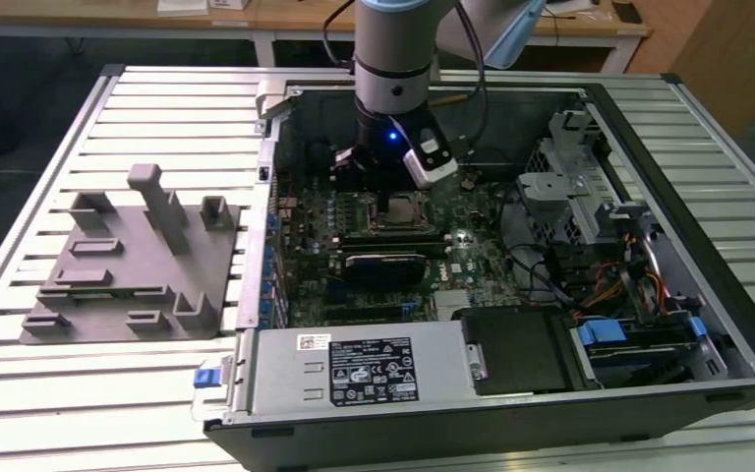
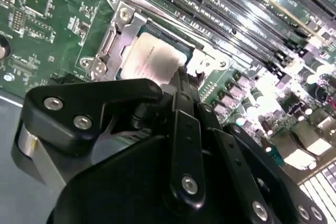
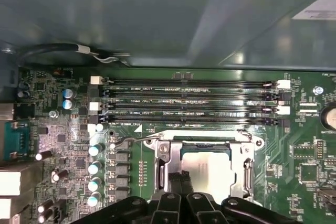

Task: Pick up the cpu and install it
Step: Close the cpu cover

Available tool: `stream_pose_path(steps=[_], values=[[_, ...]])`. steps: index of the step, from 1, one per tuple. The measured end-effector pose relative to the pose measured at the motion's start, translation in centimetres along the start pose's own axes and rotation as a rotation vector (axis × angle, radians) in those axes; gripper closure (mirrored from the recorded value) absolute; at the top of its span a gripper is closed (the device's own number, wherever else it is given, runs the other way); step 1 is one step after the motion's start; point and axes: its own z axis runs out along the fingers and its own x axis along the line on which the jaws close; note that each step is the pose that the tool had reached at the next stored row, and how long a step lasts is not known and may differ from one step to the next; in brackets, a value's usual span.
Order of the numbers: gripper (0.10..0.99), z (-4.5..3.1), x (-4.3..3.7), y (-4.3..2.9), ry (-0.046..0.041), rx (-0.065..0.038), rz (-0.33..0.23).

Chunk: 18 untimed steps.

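The cpu (image 1: 405, 208) lies flat in the metal-rimmed socket frame (image 3: 164, 153) on the green motherboard, inside the open computer case. Its pale silvery top shows in both wrist views (image 2: 155, 59) (image 3: 210, 167). My gripper (image 1: 380, 189) hangs straight down from the arm over the socket. In both wrist views its two black fingers stand pressed together, and the gripper (image 2: 182, 73) (image 3: 182, 177) has its tips at the cpu's edge with nothing held between them. Whether the tips touch the chip I cannot tell.
A grey fixture (image 1: 129, 265) lies on the slatted table at the exterior view's left of the case. Long black memory slots (image 3: 189, 100) run beside the socket. A power supply (image 1: 351, 369) and drive cage (image 1: 574, 187) crowd the case, and its wall (image 3: 157, 14) stands close.
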Motion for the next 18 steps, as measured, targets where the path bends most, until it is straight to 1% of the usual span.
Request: stream_pose_path(steps=[7, 12, 14, 18], values=[[0.98, -1.37, -0.02, 0.04, -0.0008, 0.0, 0.0], [0.98, -1.41, -0.05, 0.04, -0.0009, 0.0, 0.0], [0.98, -1.41, -0.37, 0.04, -0.0007, 0.0, 0.0], [0.98, -1.39, -1.61, 0.03, -0.0009, 0.0, 0.0]])
